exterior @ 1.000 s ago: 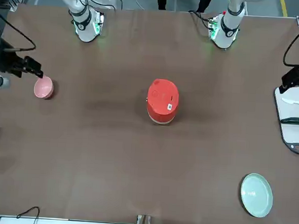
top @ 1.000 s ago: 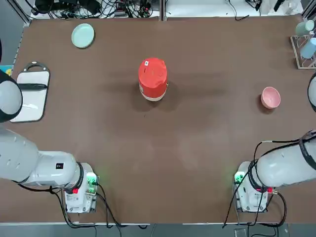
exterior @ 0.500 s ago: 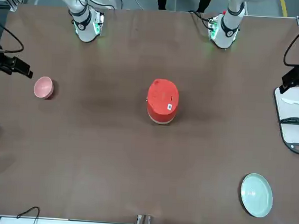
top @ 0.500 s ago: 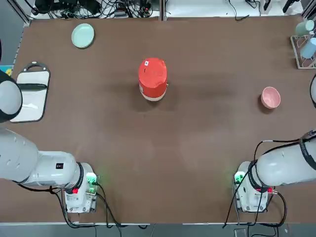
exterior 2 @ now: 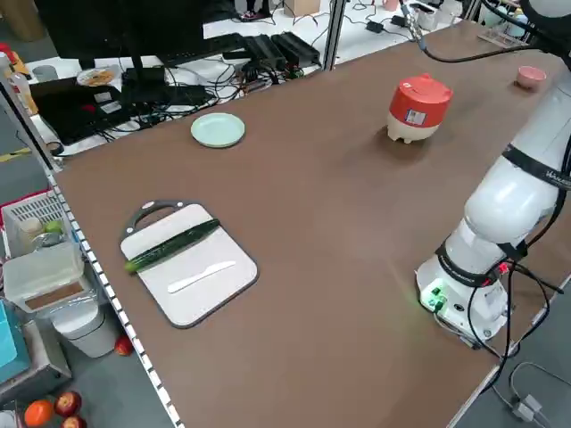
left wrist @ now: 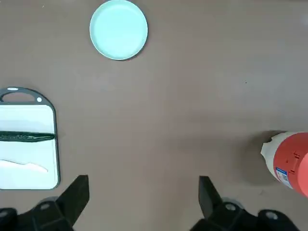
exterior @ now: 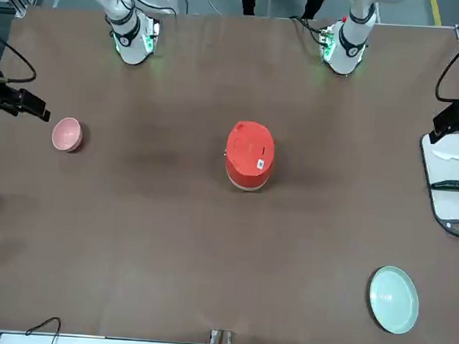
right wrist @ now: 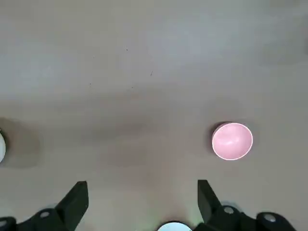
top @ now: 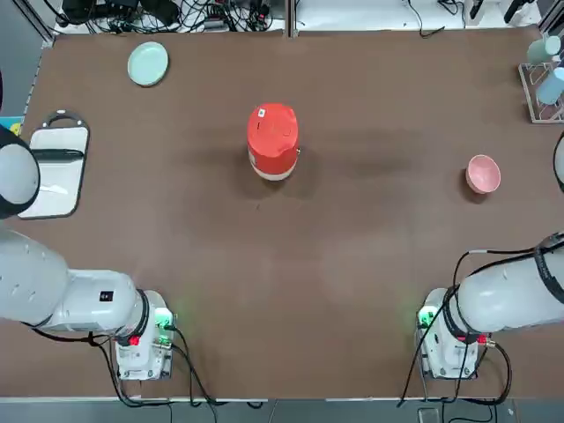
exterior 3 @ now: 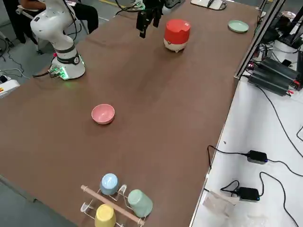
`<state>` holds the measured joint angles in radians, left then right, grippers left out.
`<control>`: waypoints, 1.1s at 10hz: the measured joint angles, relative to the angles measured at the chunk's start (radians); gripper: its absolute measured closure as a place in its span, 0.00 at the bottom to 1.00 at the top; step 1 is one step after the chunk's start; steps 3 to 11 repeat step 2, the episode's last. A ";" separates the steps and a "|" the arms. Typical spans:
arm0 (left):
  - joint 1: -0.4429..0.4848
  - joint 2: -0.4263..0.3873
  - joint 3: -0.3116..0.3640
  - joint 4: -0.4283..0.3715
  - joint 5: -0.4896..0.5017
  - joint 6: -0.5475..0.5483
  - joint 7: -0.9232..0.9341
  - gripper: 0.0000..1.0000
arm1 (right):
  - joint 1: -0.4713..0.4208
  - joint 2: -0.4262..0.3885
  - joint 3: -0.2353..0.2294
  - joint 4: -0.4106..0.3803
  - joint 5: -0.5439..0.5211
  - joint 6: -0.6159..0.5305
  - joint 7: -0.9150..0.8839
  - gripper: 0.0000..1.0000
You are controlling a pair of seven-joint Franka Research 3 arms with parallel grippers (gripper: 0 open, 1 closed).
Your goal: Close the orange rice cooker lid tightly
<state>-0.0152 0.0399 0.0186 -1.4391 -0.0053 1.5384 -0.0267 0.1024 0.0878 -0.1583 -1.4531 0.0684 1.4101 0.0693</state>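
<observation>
The orange rice cooker [top: 272,141] stands upright mid-table, toward the far side, also shown in the front view [exterior: 250,155]. Its lid [top: 274,122] lies down flat on the pot, so the metal inner bowl is hidden. My left gripper [left wrist: 143,195] hangs high over the table's left side, open and empty, with the rice cooker [left wrist: 288,161] well off to one side. My right gripper [right wrist: 141,198] hangs high over the right side, open and empty, with the pink bowl [right wrist: 232,140] off to one side. Neither gripper touches the cooker.
A pale green plate [top: 148,63] lies at the far left. A cutting board [top: 55,167] with a cucumber and a knife sits at the left edge. The pink bowl [top: 483,173] is at the right, and a cup rack [top: 546,75] at the far right corner.
The right gripper drew back outward toward the table's right edge, then held still. The cooker and the left arm have not moved.
</observation>
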 joint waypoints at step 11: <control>0.000 0.000 0.000 0.000 0.000 0.000 0.001 0.00 | 0.001 0.000 0.004 -0.001 -0.013 0.004 -0.016 0.00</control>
